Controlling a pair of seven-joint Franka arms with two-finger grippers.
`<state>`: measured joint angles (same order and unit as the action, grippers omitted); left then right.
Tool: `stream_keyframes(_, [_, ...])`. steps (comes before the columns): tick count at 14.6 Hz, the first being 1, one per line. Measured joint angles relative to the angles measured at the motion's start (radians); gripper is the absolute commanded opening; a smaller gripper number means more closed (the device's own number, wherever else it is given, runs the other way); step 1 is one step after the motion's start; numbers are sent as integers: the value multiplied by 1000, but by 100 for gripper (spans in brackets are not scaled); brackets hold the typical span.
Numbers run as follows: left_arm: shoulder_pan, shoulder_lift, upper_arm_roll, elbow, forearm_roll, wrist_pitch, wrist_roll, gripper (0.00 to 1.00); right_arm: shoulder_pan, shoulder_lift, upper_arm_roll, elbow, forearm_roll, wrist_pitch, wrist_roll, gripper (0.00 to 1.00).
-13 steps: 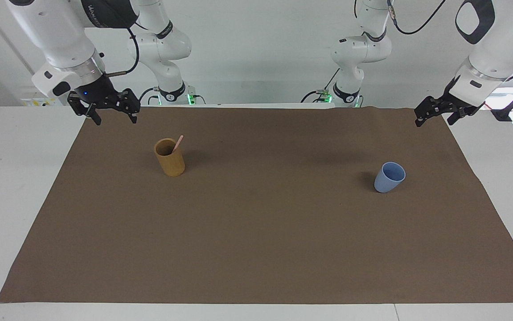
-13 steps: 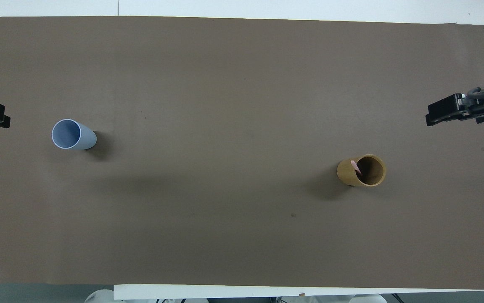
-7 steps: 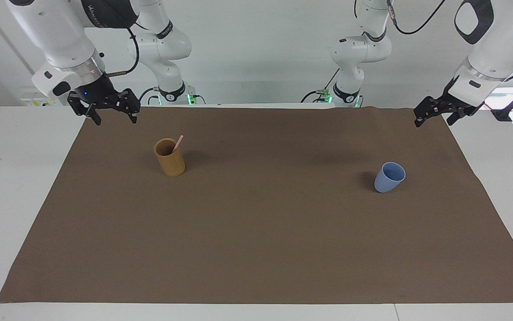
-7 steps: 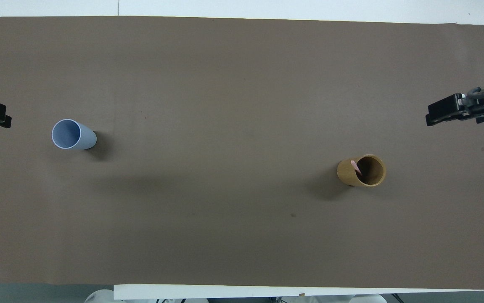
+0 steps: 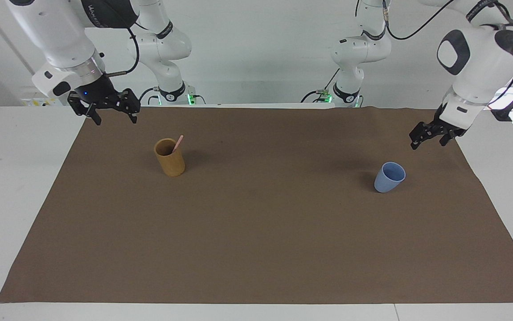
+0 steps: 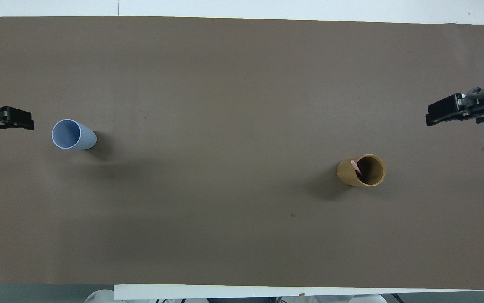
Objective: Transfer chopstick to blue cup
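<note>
The pale pink chopstick (image 5: 178, 143) stands leaning in the tan-brown cup (image 5: 170, 159), and its tip shows at the rim in the overhead view (image 6: 355, 167). The light blue cup (image 5: 389, 177) stands upright and empty toward the left arm's end of the table (image 6: 72, 134). My left gripper (image 5: 426, 141) is open and empty in the air, over the cloth beside the blue cup (image 6: 19, 124). My right gripper (image 5: 114, 118) is open and empty, over the cloth's edge at the right arm's end (image 6: 443, 113), apart from the tan-brown cup (image 6: 361, 170).
A brown cloth (image 5: 256, 232) covers most of the white table (image 5: 20, 178). Only the two cups stand on it. The arms' bases (image 5: 171, 93) stand at the robots' edge of the table.
My left gripper has come down and moved in over the cloth toward the blue cup. The right arm, both cups and the chopstick have not moved.
</note>
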<state>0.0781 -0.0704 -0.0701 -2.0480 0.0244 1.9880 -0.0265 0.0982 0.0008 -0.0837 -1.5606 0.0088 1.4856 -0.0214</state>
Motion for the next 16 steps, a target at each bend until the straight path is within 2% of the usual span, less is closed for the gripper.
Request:
stream_keyframes(3, [11, 53, 0, -93, 0, 148, 0, 100, 0, 0, 0, 0, 0, 0, 0, 100])
stream_keyframes(6, [11, 87, 0, -95, 0, 175, -1, 99, 0, 0, 0, 0, 0, -1, 0, 100])
stream_keyframes(7, [10, 86, -1, -94, 0, 175, -1, 56, 1, 0, 2, -1, 1, -1, 0, 100])
stream_keyframes(8, [9, 85, -1, -94, 0, 175, -11, 1, 2, 0, 5, -4, 3, -1, 0, 100])
stream_keyframes(12, [-9, 86, -11, -118, -1, 203, -182, 0, 47, -12, 12, -83, 101, 93, 140, 100])
stream_keyframes(16, [-24, 88, -12, -125, -1, 218, -214, 0, 110, -23, 15, -206, 128, 170, 269, 100])
